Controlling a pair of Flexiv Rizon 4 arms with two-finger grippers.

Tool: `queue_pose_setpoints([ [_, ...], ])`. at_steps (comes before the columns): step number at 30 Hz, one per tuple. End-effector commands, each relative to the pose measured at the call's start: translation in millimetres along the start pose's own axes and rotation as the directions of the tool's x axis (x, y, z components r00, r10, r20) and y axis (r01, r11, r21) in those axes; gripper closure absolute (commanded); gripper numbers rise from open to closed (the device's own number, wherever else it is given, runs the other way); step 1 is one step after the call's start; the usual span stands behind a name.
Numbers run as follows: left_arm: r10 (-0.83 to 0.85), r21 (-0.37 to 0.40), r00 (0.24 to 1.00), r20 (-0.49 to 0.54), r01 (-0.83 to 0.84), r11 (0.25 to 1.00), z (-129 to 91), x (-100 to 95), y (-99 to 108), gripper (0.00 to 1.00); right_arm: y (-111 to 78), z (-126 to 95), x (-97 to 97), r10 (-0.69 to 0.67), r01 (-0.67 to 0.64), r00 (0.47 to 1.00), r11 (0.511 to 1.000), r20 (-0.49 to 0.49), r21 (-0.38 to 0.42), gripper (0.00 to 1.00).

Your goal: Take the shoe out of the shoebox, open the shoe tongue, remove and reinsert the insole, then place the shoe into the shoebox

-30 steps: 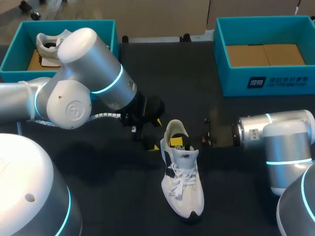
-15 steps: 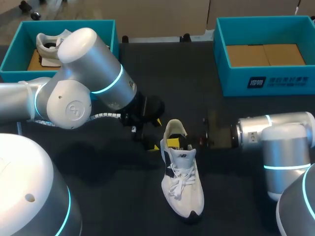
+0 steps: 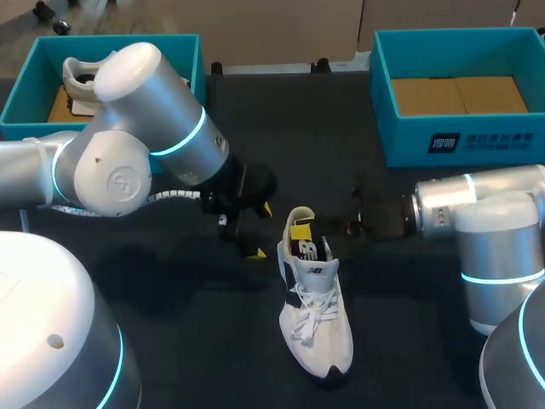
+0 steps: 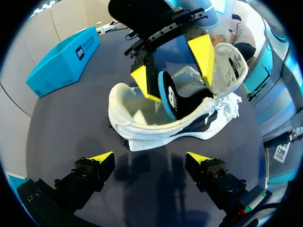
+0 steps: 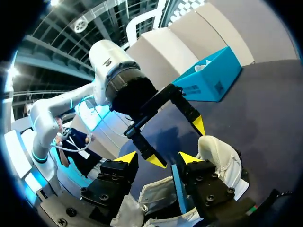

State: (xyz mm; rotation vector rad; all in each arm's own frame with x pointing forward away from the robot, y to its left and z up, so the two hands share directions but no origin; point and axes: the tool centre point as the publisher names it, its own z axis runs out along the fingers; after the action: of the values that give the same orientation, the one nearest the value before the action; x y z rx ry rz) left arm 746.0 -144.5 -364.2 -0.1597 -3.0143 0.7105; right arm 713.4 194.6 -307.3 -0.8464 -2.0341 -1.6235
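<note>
— Where is the right claw?
— Down in the mouth of the white lace-up sneaker with dark side panels, its fingers about half open. The black, blue-edged insole stands up between them and leans on one finger. The other finger seems clear of it, though these angles make that hard to be sure of. So nothing is pinched.
— And the left claw?
— Wide open, holding nothing, over the dark tabletop just beside the sneaker's heel, facing the right claw.
— How does the sneaker lie?
— On its sole, mid-tabletop, toe towards the robot, white tongue lifted towards the laces.
— The boxes?
— The open teal cardboard shoebox with a brown floor sits at the far right, well apart. A second teal box at the far left holds a second white shoe.
</note>
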Motion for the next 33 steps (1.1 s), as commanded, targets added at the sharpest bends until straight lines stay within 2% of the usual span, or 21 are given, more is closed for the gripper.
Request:
queue_pose_setpoints([
  [1,-0.001,0.003,1.000,-0.004,0.001,1.000,-19,1.7,12,0.00,7.3,-9,7.5,-0.010,0.009,1.000,1.000,0.020,0.023,0.48],
  [11,0.026,-0.043,1.000,0.003,-0.026,0.999,-55,-4.8,34,0.00,34.7,-42,2.5,-0.013,0.004,0.997,0.994,0.081,0.109,0.50],
  [16,0.004,-0.063,1.000,0.027,-0.002,0.998,-74,-9.9,44,0.00,49.6,-61,-11.0,0.058,-0.070,0.996,0.982,0.074,0.177,0.50],
  [19,-0.007,-0.070,0.999,0.035,0.009,0.997,-80,-12.0,48,0.00,54.5,-68,-16.9,0.115,-0.126,0.992,0.963,0.061,0.240,0.49],
  [22,-0.012,-0.075,0.999,0.036,0.015,0.997,-86,-13.0,51,0.00,58.8,-74,-24.1,0.189,-0.201,0.980,0.927,0.066,0.317,0.38],
  [23,-0.010,-0.081,0.999,0.035,0.013,0.997,-88,-13.5,52,0.00,60.1,-76,-25.3,0.219,-0.227,0.974,0.914,0.063,0.337,0.38],
  [24,-0.010,-0.084,0.999,0.035,0.013,0.996,-90,-14.3,53,0.00,61.7,-78,-26.5,0.225,-0.240,0.971,0.906,0.083,0.348,0.36],
  [28,0.009,-0.104,1.000,0.016,-0.007,0.995,-99,-16.8,55,0.00,68.6,-89,-27.6,0.263,-0.291,0.956,0.880,0.126,0.376,0.39],
  [33,0.041,-0.156,0.999,-0.012,-0.043,0.987,-109,-22.1,61,0.00,76.8,-102,-26.8,0.295,-0.365,0.928,0.842,0.229,0.397,0.38],
])
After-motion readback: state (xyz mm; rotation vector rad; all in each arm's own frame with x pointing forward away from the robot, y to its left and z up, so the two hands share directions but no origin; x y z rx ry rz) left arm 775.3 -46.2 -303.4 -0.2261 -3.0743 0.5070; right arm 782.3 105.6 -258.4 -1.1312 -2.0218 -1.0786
